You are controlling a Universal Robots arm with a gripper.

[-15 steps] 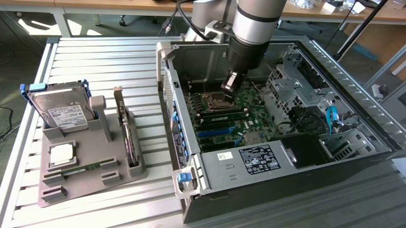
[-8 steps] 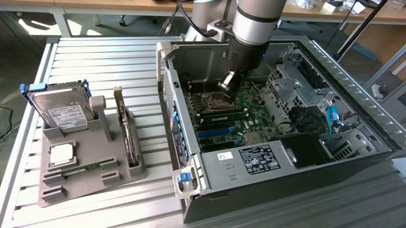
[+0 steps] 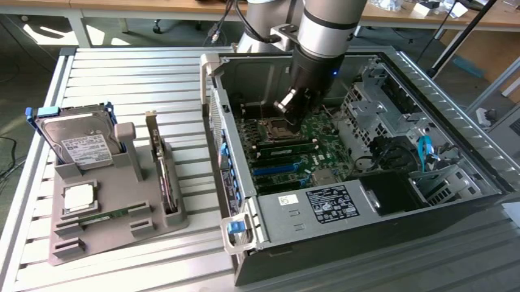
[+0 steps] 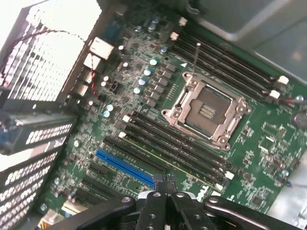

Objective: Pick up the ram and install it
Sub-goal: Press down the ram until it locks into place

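Gripper (image 3: 291, 109) hangs inside the open PC case (image 3: 455, 91), just above the motherboard (image 3: 321, 137), right beside the empty CPU socket (image 3: 278, 126). In the wrist view the fingers (image 4: 156, 211) sit pressed together, jaws closed with no gap, nothing seen between them.

A ram stick (image 3: 286, 146) sits seated in a slot just past the CPU socket, toward the case's front label side; in the wrist view it reads as a thin green edge (image 4: 168, 160) among the black memory slots, close to the fingertips. A blue expansion slot (image 4: 125, 167) lies next to those slots, on the side away from the socket.

Around the socket: rows of small capacitors (image 4: 144, 76), a second bank of black memory slots (image 4: 225, 57) on the socket's far side, and the rear fan grille (image 4: 38, 62) with red and black wires.

Outside the case, on the exterior view's left, a grey parts holder (image 3: 122, 225) carries a hard drive (image 3: 77, 143) upright, an expansion card (image 3: 161, 170) on edge, a square silver processor (image 3: 79, 196) and another green ram stick (image 3: 109, 215) lying flat.

White label (image 3: 332, 204) on the metal cover inside the case, print too small to read. Hard drive label also unreadable.
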